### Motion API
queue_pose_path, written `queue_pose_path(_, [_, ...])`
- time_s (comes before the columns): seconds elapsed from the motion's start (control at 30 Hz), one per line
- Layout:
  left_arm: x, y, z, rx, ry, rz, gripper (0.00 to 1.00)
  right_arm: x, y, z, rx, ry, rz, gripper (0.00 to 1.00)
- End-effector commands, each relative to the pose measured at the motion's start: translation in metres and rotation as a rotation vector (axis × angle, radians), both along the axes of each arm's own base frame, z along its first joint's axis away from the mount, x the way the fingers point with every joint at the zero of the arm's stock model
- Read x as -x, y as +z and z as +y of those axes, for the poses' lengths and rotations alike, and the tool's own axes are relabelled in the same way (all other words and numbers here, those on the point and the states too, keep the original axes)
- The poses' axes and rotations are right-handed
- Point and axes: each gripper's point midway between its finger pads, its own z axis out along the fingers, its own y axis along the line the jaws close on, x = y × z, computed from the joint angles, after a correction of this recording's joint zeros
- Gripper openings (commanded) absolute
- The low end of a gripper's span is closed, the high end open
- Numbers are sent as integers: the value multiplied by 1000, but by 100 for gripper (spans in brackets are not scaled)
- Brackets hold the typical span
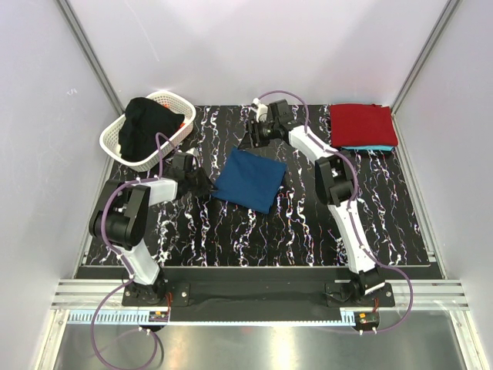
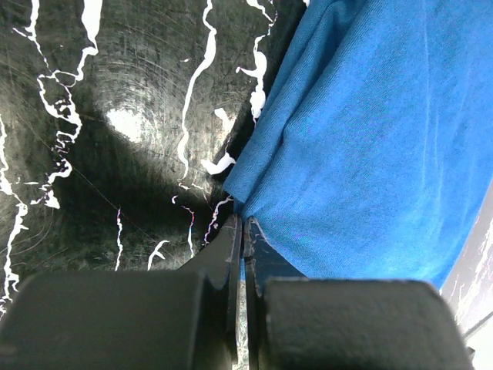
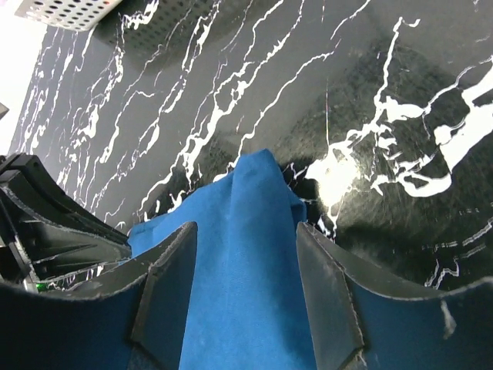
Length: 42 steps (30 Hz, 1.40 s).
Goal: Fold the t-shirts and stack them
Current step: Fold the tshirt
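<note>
A navy blue t-shirt (image 1: pixel 250 179), folded to a rough square, lies mid-table. My left gripper (image 1: pixel 202 185) is at its left corner. In the left wrist view the jaws (image 2: pixel 243 223) are shut with a sliver of the blue shirt (image 2: pixel 370 139) pinched between them. My right gripper (image 1: pixel 250 142) is at the shirt's far corner. In the right wrist view it (image 3: pixel 245 231) is open, its fingers on either side of a raised ridge of the blue cloth (image 3: pixel 246 301). A folded red t-shirt (image 1: pixel 362 122) lies on a turquoise one (image 1: pixel 371 146) at the back right.
A white lattice basket (image 1: pixel 115 143) stands at the back left with a black cloth (image 1: pixel 146 125) heaped in it; its corner shows in the right wrist view (image 3: pixel 69 11). The table top (image 1: pixel 254 239) is black marble pattern, with walls on three sides.
</note>
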Motion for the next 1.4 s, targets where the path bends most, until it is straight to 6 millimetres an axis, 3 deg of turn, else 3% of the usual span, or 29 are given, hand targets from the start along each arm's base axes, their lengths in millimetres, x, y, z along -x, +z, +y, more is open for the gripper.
queue_pose_path(0.0, [11,-22,8,-48,-13,55,0,2,6,7,-33,52,5,61])
queue_pose_path(0.27, [14,-22,4,-30,-27,63,0,3,-7,4,-7,39,29,57])
queue_pose_path(0.37, [16,-22,4,-23,-28,68,0,-1,-10,2,12,17,23,35])
queue_pose_path(0.4, [18,-23,4,-24,-27,75,0,-3,-10,1,20,6,20,18])
queue_pose_path(0.5, [25,-27,6,-27,-16,104,0,-10,-18,-7,72,-43,3,0])
queue_pose_path(0.63, [33,-32,16,-70,28,140,0,-13,-27,-18,116,-85,4,0])
queue_pose_path(0.77, [35,-25,26,-118,61,136,0,-11,-16,-21,111,-92,0,1])
queue_pose_path(0.8, [34,-19,25,-122,55,126,0,-11,-10,-20,102,-94,0,8])
queue_pose_path(0.87, [30,-2,21,-116,43,91,11,-7,13,-17,66,-87,-1,27])
queue_pose_path(0.93, [26,22,12,-97,18,55,18,-3,23,-20,62,-114,16,38])
queue_pose_path(0.97, [26,30,10,-91,13,48,24,-2,45,-21,52,-127,-7,47])
queue_pose_path(1.07, [24,59,8,-109,7,-9,29,15,72,-29,41,-152,7,52])
queue_pose_path(1.1, [27,64,8,-118,4,-14,29,21,76,-31,44,-163,17,56])
queue_pose_path(1.13, [24,76,8,-119,6,-49,30,31,66,-36,63,-178,59,57])
queue_pose_path(1.17, [23,81,8,-121,7,-65,31,39,86,-39,47,-199,57,57])
queue_pose_path(1.2, [19,90,6,-107,7,-94,32,44,87,-42,54,-227,77,56])
queue_pose_path(1.23, [16,97,2,-91,-11,-119,32,57,74,-48,76,-256,137,55])
queue_pose_path(1.27, [15,106,-10,-36,-53,-143,32,70,89,-46,60,-243,134,49])
queue_pose_path(1.33, [10,114,-23,21,-95,-149,32,98,80,-42,53,-223,217,23])
queue_pose_path(1.37, [11,117,-32,62,-129,-139,32,109,88,-38,38,-205,224,15])
